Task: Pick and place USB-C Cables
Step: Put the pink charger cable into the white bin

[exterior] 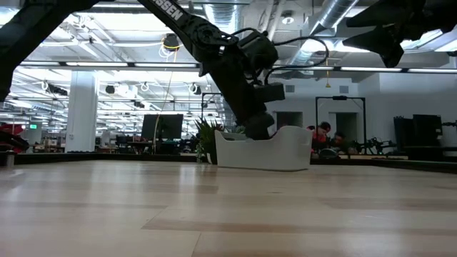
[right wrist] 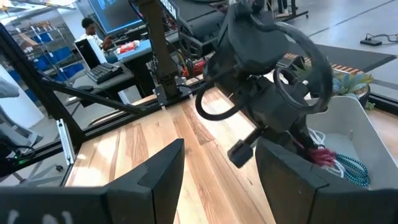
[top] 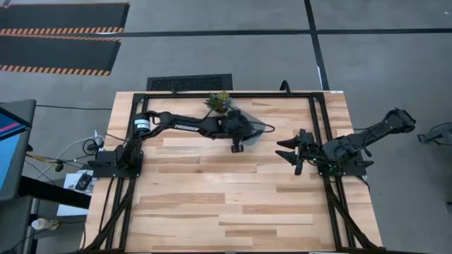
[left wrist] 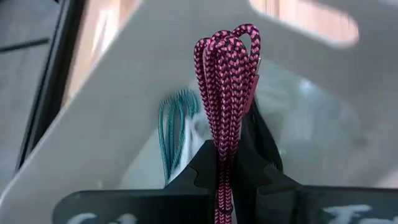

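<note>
1. High view is looking straight down on the whole table (top: 233, 197).
2. Low view is looking level across it.
3. Wrist views are sitting close, both sharing the white bin (right wrist: 348, 134).

Most of the wooden table (top: 212, 204) is wide open; only the white bin (exterior: 264, 151) and potted plant (top: 218, 101) crowd the far edge; left gripper (left wrist: 227, 180) fills the bin.

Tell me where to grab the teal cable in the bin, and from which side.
Take the teal cable by its looped end, coming down from above: the bin is open on top and walled around. The left gripper holds the maroon cable right beside it, so wait until that clears.
</note>
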Controlling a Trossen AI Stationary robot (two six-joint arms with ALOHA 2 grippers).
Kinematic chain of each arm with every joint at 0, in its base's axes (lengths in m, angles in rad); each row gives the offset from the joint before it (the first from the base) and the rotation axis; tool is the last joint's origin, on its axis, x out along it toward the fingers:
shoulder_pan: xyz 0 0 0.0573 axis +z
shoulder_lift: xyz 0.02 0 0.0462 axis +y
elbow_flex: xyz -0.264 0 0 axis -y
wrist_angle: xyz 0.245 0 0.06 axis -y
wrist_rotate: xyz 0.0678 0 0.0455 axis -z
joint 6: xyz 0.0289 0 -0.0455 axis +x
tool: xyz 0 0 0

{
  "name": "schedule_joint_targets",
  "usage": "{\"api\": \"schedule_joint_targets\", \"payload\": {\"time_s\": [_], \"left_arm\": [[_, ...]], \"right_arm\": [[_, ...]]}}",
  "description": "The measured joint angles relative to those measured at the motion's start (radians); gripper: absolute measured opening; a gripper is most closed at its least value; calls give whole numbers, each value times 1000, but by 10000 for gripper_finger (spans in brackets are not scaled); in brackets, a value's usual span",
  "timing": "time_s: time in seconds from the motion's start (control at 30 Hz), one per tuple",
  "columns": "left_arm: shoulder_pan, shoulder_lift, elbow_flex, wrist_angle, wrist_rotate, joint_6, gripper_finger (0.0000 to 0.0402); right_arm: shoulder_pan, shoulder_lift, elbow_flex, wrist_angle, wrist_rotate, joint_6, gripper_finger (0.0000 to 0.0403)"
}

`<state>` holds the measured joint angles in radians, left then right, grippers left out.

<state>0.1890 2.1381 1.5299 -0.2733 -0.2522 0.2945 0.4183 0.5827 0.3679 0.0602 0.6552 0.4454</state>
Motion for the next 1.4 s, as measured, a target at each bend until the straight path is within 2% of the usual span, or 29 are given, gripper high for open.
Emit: {"api": "schedule_joint_targets", "payload": {"time_s": [0.37,0.53,1.13,1.4], "left_arm": [[-5,10,0,-1,-22,27,0],[-6,10,0,-33,38,25,0],[-9,10,0,-61,40,12,18],[-9,10,0,-58,47,25,61]], "right_arm": [[0,0,0,-5,0,0,221],[0,0,0,-5,0,0,221],[0,0,0,-7,0,0,221],[0,0,0,-7,0,0,221]]}}
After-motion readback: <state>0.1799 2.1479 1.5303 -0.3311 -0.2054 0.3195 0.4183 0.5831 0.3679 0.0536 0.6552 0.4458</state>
